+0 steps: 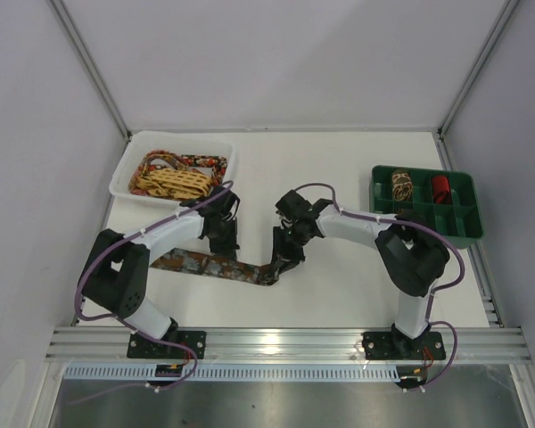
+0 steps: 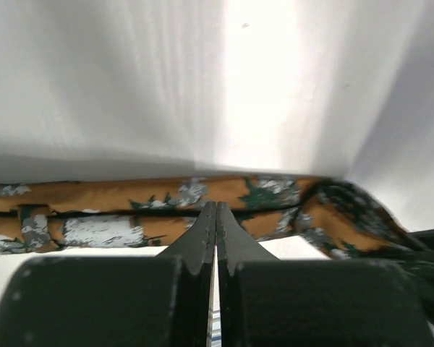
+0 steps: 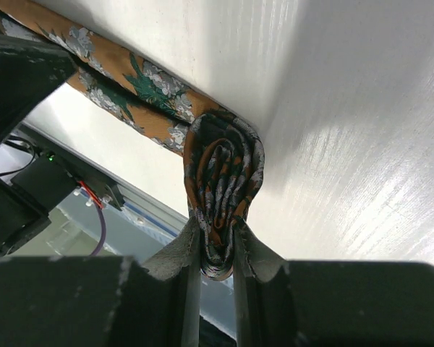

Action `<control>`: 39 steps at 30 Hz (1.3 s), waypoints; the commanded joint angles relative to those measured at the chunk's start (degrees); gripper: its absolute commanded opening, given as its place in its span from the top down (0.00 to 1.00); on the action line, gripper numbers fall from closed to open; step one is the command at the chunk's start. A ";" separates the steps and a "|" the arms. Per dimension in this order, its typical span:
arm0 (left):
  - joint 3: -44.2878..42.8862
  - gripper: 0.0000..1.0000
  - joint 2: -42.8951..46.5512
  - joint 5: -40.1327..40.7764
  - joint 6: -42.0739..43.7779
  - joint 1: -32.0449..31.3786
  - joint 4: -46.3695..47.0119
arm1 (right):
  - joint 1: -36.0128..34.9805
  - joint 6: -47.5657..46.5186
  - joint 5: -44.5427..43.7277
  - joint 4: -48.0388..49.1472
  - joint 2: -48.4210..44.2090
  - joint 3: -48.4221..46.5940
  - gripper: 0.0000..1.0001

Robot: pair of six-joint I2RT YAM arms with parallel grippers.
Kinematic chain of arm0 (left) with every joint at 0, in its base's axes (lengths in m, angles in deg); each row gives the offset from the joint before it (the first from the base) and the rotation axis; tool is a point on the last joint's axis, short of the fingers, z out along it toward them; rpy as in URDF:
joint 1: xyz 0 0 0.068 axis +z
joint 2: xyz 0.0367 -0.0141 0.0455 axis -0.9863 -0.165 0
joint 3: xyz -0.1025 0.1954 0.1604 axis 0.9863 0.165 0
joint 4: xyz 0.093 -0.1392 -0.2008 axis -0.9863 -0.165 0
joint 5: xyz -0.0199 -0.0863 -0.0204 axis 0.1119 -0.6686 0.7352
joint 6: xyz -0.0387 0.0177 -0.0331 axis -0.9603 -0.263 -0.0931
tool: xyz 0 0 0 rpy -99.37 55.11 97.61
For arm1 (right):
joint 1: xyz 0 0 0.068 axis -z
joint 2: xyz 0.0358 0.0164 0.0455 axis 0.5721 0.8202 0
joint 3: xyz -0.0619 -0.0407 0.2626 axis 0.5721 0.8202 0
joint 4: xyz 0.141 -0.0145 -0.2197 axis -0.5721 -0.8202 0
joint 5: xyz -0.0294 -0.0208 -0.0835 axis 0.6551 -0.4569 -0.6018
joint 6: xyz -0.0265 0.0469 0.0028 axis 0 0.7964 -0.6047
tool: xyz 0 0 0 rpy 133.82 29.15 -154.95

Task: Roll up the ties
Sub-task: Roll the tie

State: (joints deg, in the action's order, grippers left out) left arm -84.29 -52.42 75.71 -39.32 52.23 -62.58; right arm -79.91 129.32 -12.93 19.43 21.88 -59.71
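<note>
The brown and orange tie lies flat on the table in the lower middle of the top view, its right end wound into a small coil. The right end effector pinches that coil edge-on, likely to keep the turns tight. The left end effector, pressed together on nothing, points at the flat strip, seemingly to steady it. At right, finished rolls sit in the green bin. No readable writing.
</note>
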 commanded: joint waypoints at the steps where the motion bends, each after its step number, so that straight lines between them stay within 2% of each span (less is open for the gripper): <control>1: 2.35 0.99 0.55 -0.98 2.79 0.15 0.31 | -0.69 -2.37 -1.31 -3.94 1.67 -3.89 1.00; 7: 6.22 1.00 -0.07 -2.40 1.56 -0.20 3.82 | -1.39 -4.57 -2.02 -9.38 5.09 -9.16 1.00; 16: 7.37 1.00 -0.68 -4.06 0.42 -0.73 5.23 | -4.11 -6.25 -3.16 -16.42 12.04 -20.58 1.00; 22: 6.66 0.99 -0.33 -3.72 0.50 -0.73 4.27 | -5.43 -6.33 -3.86 -19.23 15.21 -24.81 1.00; 31: -0.18 0.99 3.62 -0.03 2.96 -0.64 -2.75 | -3.51 -6.95 -6.94 -18.89 7.49 -14.72 1.00; 34: -0.63 0.97 3.62 -0.02 3.49 -0.64 -2.77 | -3.06 -7.21 -7.99 -18.97 4.41 -10.41 1.00; 39: 1.12 0.99 3.09 -0.46 3.49 -0.64 -1.37 | -2.45 -7.39 -9.40 -19.94 1.24 -6.97 1.00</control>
State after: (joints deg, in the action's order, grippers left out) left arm -83.29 -50.43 74.51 -37.27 51.90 -64.13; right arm -82.73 122.77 -19.86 1.16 27.06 -68.08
